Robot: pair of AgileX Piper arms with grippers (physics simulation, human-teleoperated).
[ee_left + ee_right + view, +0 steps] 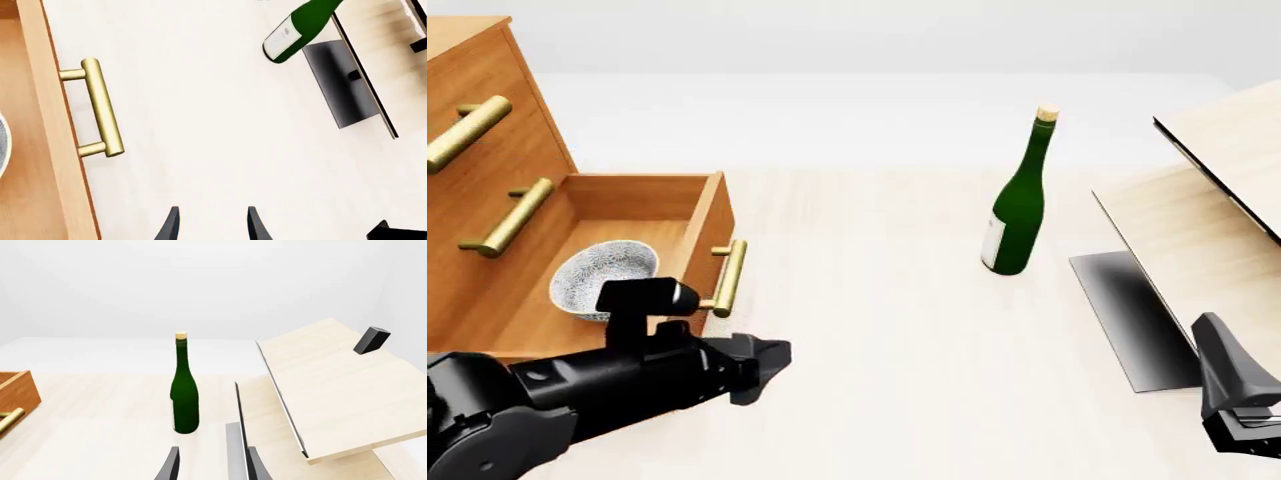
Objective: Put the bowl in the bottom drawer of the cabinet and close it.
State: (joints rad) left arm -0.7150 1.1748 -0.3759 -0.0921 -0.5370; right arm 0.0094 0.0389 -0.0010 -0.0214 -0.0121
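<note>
At lower left of front view: left gripper (777,366), black, close to the table (894,330), just below the pulled-out bottom drawer (701,235). Fingers (172,225) apart w/ a middling gap in the left wrist view, nothing between them, only bare table.

Inside that drawer, mid-left of front view: bowl (603,278), white w/ grey speckles, upright, partly hidden by the left arm. Only a thin edge of it (3,145) at far left of the left wrist pic.

Brass handle (729,277) on the drawer front, just above the gripper. Same handle (100,107) in the upper left of the left wrist pic.

Upper left of front view: cabinet (481,50), orange-brown wood, w/ 2 upper drawers shut, each w/ a brass bar.

Centre-right: green bottle (1020,200), upright w/ a cork top, well apart from the drawer. Pale wood panel (1201,230) at right edge, tilted.

Bottom right corner of front view: right gripper (1236,400), far from the drawer. Fingers (172,465) apart in the right wrist pic, holding nothing, bottle (185,390) ahead.
</note>
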